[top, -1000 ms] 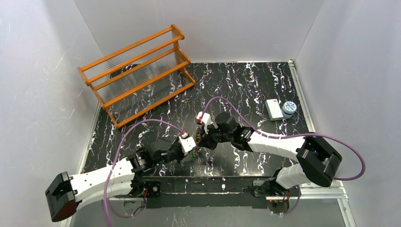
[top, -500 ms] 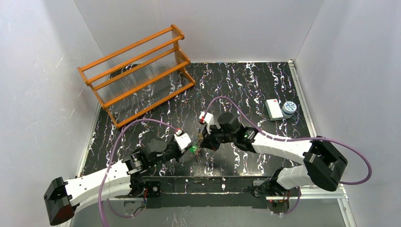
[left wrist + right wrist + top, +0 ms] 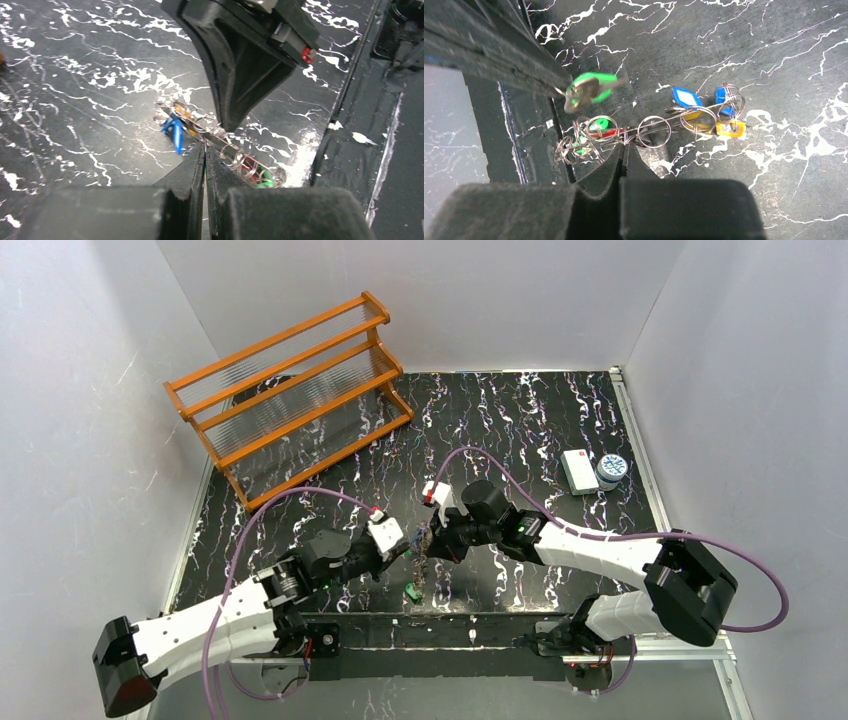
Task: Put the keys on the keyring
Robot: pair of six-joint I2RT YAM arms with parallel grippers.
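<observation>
The keyring (image 3: 650,120) is a thin wire loop held in the air, strung with small rings and keys tagged blue (image 3: 683,97), yellow (image 3: 730,129), red and green. My right gripper (image 3: 623,146) is shut on its wire; in the top view it (image 3: 428,543) meets my left gripper (image 3: 405,548). My left gripper (image 3: 205,150) is shut on a green-tagged key, clear of the keyring (image 3: 220,137). Another green-tagged key (image 3: 411,592) sits apart, nearer the front edge. In the right wrist view the held one is blurred at the left fingertips.
An orange wooden rack (image 3: 290,390) stands at the back left. A white rectangular box (image 3: 578,470) and a small round tin (image 3: 611,470) lie at the right. The black base plate (image 3: 420,625) runs along the near edge, just past the green key.
A green key was between the two grippers half a second ago; another now shows lower, toward the near edge. My left gripper has risen slightly.
</observation>
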